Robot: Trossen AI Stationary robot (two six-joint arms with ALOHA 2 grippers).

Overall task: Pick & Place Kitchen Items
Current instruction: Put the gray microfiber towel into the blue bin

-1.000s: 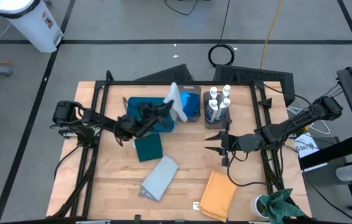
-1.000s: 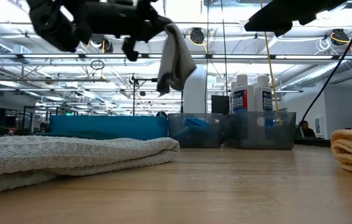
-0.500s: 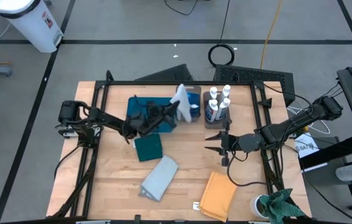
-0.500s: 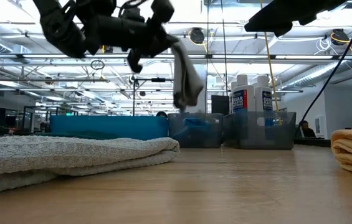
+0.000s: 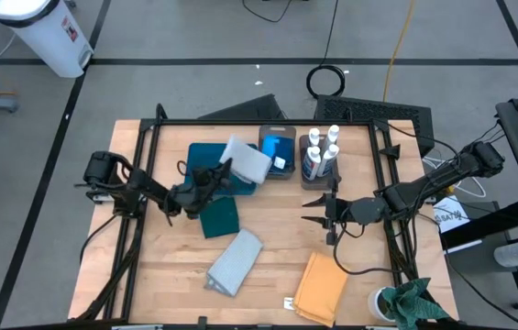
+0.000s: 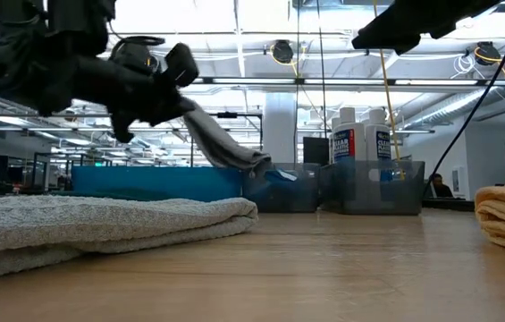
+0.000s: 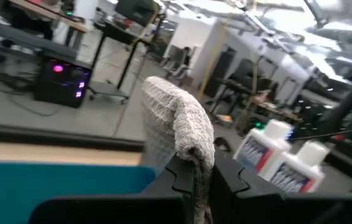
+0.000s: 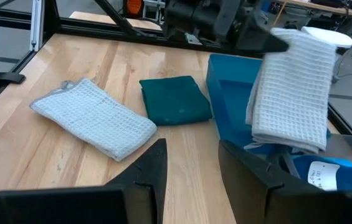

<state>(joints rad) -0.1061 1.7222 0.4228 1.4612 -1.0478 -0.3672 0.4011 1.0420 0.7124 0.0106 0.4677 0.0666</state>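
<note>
Left gripper (image 5: 219,171) is clamping the pale grey cloth (image 5: 246,159), draping it over the teal tray (image 5: 202,153) edge beside the sponge bin (image 5: 278,150). Suggest centring over the tray before releasing. Right gripper (image 5: 314,209) is idling half-open, empty, above the worktop (image 5: 277,247).

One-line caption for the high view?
Left gripper holds a pale grey cloth over the teal tray; right gripper waits open mid-table.

- The white bottles (image 6: 359,134) in the low view carry blue labels with large white lettering that looks like "CLEAR", though it is too small to be sure.
- No other print on the counter can be read.
</note>
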